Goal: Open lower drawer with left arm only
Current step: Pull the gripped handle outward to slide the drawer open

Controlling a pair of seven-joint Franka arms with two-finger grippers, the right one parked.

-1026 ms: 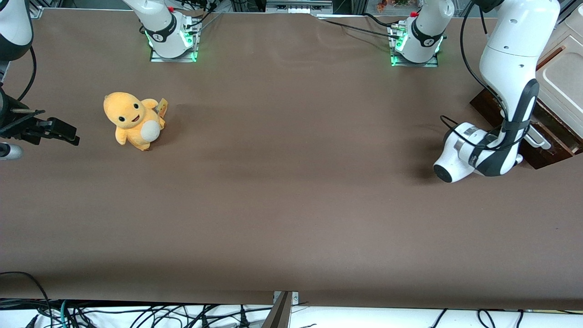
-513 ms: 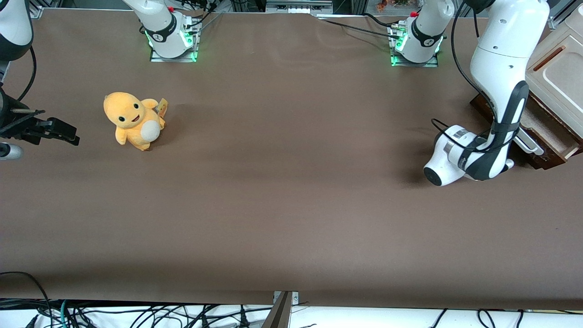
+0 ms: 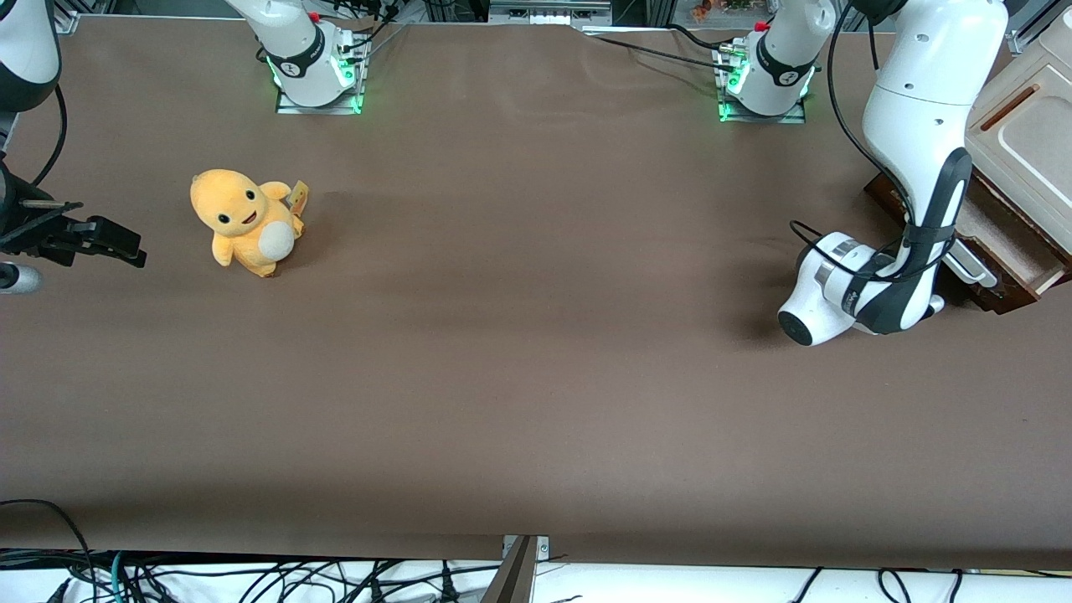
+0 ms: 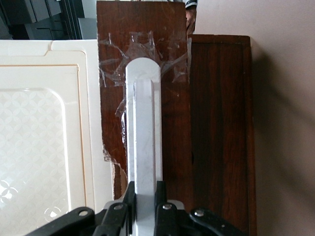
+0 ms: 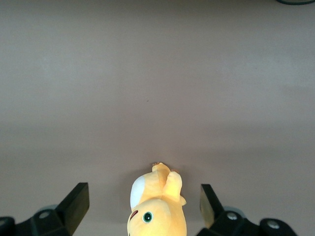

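My tool (image 4: pixel 145 209) is clamped on the white bar handle (image 4: pixel 143 142) of the lower drawer (image 3: pixel 1001 243), fingers (image 4: pixel 129 204) pressed against both sides of the bar near one end. The drawer sits at the working arm's end of the desk (image 3: pixel 536 335), under the beige cabinet (image 3: pixel 1026 138), and it is partly drawn out: pale wood inside shows above the dark front. I judge the pull step to be under way. The next move calls for a straight pull along the drawer's travel, toward the middle of the desk, with the grip kept square to the bar. The handle's long axis runs along the drawer front, across the pull direction.
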